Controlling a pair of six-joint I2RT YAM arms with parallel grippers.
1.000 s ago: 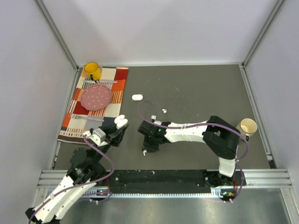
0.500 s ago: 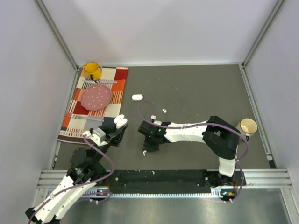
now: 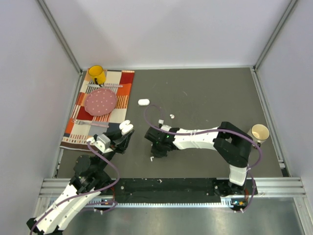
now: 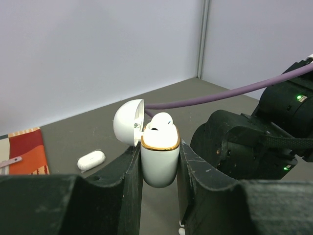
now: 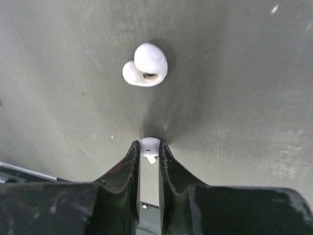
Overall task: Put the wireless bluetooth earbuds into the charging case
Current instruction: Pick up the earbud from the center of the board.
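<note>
Earbud one [image 5: 150, 145] sits pinched between the tips of the right jaws, on the desk [image 5: 234, 73]; earbud two [image 5: 145, 65] lies loose just beyond (not touching). Left jaws clamped on the open charging case [image 4: 160, 159], held upright, earbud three [image 4: 160, 121] seated inside, lid tipped back

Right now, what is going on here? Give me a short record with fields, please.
Left gripper: shut on open white oval charging case with gold rim
In the case: one glossy white earbud, seated
Right gripper: closed on second small white earbud on the grey table
Loose nearby: third white earbud, just beyond it
Also on table: closed white oval case
</note>
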